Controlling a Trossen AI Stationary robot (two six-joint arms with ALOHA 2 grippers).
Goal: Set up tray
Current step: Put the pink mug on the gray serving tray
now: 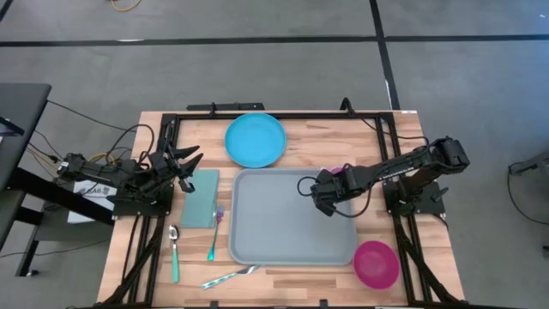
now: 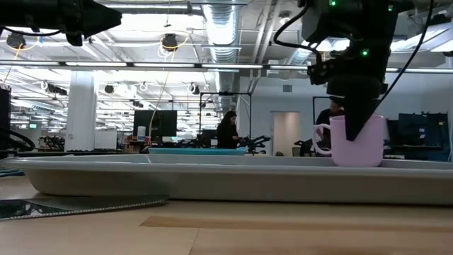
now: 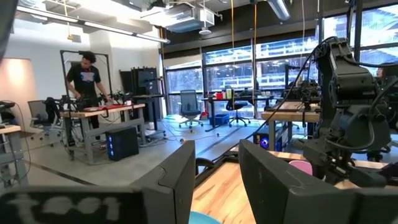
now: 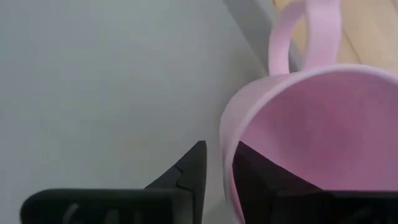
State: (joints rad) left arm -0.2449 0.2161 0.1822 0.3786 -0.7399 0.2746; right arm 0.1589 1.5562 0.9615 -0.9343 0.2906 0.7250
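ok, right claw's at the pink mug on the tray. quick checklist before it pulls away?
1. Pink mug upright on the tray: ok.
2. Mug inside the tray rim: ok.
3. Right claw clear of the mug wall: not ok, one finger inside, one outside.
4. Claw opened enough to let go: cannot tell.
5. Left claw clear of the tray: ok, open, above the teal napkin.

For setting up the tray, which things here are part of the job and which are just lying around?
Job: large grey-blue plastic tray; pale pink mug on it, right pincer at its rim.

Also job, not yet on the tray: round blue plate, magenta bowl, teal napkin, cutlery; left pincer waiting.
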